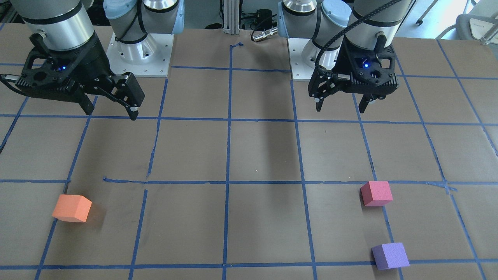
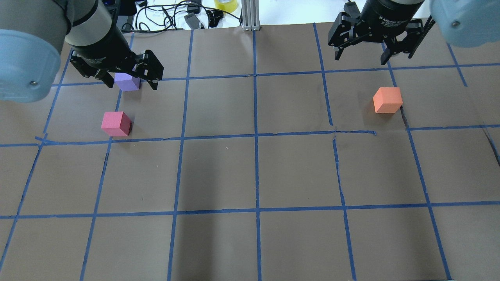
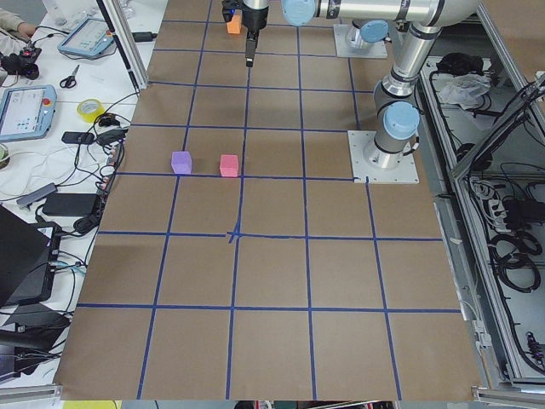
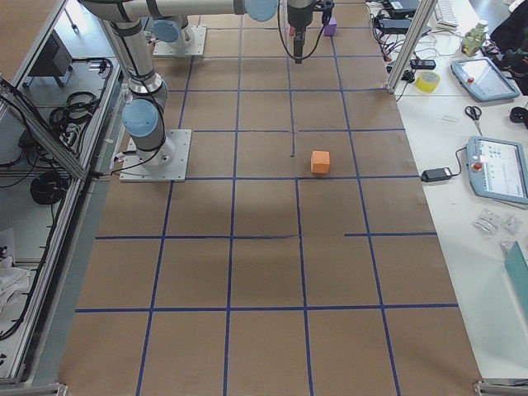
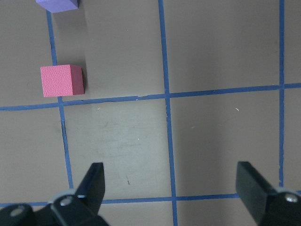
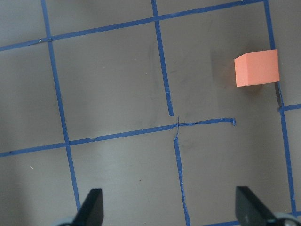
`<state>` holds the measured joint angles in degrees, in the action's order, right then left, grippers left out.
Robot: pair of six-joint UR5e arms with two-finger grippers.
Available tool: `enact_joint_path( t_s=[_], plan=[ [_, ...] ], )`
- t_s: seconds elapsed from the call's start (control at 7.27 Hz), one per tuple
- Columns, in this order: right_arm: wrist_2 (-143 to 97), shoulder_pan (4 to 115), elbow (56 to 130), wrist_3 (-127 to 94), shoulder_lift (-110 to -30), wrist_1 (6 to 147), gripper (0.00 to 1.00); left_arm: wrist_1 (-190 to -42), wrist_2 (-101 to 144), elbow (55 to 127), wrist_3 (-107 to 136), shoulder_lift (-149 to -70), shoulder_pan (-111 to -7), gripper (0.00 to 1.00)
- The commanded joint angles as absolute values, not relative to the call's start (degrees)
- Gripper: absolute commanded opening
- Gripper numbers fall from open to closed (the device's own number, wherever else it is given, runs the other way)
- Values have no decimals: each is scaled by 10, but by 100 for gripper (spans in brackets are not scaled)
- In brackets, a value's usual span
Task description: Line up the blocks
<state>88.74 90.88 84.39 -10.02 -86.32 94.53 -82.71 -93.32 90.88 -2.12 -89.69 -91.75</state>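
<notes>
**Condition of the end effectors.** The left end effector [image 1: 341, 108] hangs above the brown paper-covered counter [image 1: 264, 155] with its jaws spread wide and nothing between them. The right end effector [image 1: 111, 113] is in the same condition: wide, empty and clear of the counter.

**Position of the blocks.** All three blocks lie on the operators' side of both end effectors, away from the robot base.
- The pinkish-red foam cube [image 1: 376, 193] and the purple foam cube [image 1: 390, 256] sit on the left arm's side. They are near each other but not touching, and both lie along one blue tape line [image 1: 387, 225]. The purple cube is the farther from the base.
- The orange foam cube [image 1: 72, 208] sits alone on the right arm's side, well apart from the other two.

The left arm is therefore the nearer to the pinkish-red and purple cubes, and the right arm to the orange one. As cubes, they have no long axis, so only the facing of their sides matters for a grasp.

**Differences between views.** In the overhead view the purple cube appears framed between the left fingers. The front-facing and left wrist views correct this. They show the purple cube well ahead of the left end effector, with the pinkish-red cube in between. Judge reach from these two views.
</notes>
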Motion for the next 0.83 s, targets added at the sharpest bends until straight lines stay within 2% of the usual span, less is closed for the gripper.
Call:
enact_joint_path(
  t_s=[0.0,0.69],
  plan=[
    [895,909,844,-100,-862,945,100,-827,-933,909,-19,-896,-918,100],
    [894,909,852,-100,-865,945,100,-827,-933,909,-18,-896,-918,100]
  ],
)
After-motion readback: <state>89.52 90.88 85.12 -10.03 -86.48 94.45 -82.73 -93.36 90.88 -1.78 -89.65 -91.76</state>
